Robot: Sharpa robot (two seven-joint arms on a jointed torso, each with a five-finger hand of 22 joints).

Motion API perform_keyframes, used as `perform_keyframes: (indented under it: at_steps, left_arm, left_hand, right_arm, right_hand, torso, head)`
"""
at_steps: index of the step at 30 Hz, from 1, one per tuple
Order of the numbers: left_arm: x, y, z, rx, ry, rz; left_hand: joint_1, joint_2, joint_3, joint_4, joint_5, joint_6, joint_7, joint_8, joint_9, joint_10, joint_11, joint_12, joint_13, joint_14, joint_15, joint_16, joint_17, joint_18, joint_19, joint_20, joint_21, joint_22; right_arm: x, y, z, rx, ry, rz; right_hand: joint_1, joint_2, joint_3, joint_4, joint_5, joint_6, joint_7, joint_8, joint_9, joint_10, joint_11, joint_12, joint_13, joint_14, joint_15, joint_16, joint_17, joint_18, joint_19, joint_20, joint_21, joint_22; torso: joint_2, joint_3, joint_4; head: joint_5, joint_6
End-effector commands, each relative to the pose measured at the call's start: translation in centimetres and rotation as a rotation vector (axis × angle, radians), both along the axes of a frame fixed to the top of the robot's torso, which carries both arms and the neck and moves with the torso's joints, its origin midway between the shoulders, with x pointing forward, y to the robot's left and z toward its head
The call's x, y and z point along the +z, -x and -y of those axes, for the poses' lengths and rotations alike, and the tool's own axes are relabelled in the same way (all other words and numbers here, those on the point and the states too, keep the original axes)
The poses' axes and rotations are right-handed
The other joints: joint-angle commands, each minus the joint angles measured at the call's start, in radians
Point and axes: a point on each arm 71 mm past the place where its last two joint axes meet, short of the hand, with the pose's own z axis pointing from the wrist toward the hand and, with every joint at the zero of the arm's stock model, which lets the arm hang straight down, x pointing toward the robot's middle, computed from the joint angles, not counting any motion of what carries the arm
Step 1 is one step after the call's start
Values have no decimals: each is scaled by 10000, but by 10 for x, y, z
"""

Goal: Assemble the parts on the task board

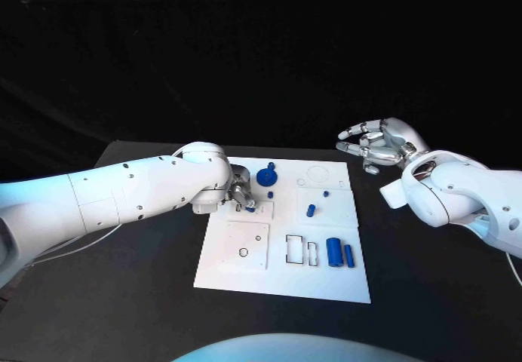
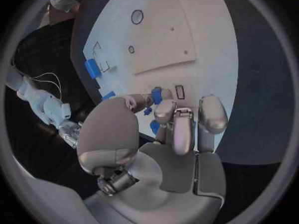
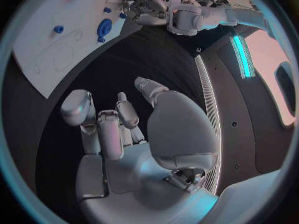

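A black table (image 1: 130,302) stands before a dark backdrop (image 1: 261,60).

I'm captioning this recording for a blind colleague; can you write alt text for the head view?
The robot's left hand reaches down onto the upper left part of the white task board on a black table, fingers close beside a round blue part. The right hand hangs in the air beyond the board's right corner, fingers apart and holding nothing. Two blue cylinders lie side by side near the board's lower right.

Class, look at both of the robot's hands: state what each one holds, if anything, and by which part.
The right hand holds nothing; its fingers are apart, above the table. The left hand is down on the task board among small blue parts; it holds one between its fingertips.
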Motion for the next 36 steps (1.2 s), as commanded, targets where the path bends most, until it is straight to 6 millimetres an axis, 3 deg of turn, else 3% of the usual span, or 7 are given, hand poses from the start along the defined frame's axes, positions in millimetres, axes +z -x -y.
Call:
perform_keyframes:
  at_steps: [1, 22, 36]
  left_arm:
    - [-6, 3, -2, 32, -279, -431]
    - [-7, 1, -3, 87, -356, -488]
    - [-7, 0, -2, 104, -354, -468]
  left_hand:
    - [-252, -117, 1167, -1184, -67, 131, -181, 60, 36, 75, -32, 56, -20, 742, -68, 62, 1358, -96, 51, -16, 42, 18]
    - [-854, -325, 498, -693, -73, 258, -261, 40, 5, 119, -95, 151, 63, 765, -120, 119, 1461, -122, 130, -68, 84, 149]
    - [-1289, -315, -565, -28, -107, 417, -274, 2, -41, 135, -104, 198, 70, 773, -134, 150, 1508, -136, 176, -88, 97, 215]
  right_arm:
    - [0, 1, -1, 173, 13, 12]
    - [0, 1, -1, 215, 6, 30]
    - [0, 1, -1, 218, 1, 47]
  right_hand:
    - [-56, -41, -9, 62, 32, -52, -7, 61, 10, -60, 7, -40, -30, 405, -27, -37, 270, 68, -82, -15, -54, -23]
    - [-186, -119, -110, 150, 49, -115, -13, 125, 23, -71, 7, -35, -52, 393, -28, -64, 238, 78, -104, -18, -144, -77]
    - [-311, -152, -224, 261, 18, -154, -21, 189, 37, -81, 1, -29, -78, 393, -32, -72, 239, 81, -100, -22, -190, -97]
  torso:
    - [-4, 1, 0]
    - [-4, 6, -7]
    - [13, -8, -14]
  head:
    - [16, 1]
    - [-17, 0]
    - [-51, -9]
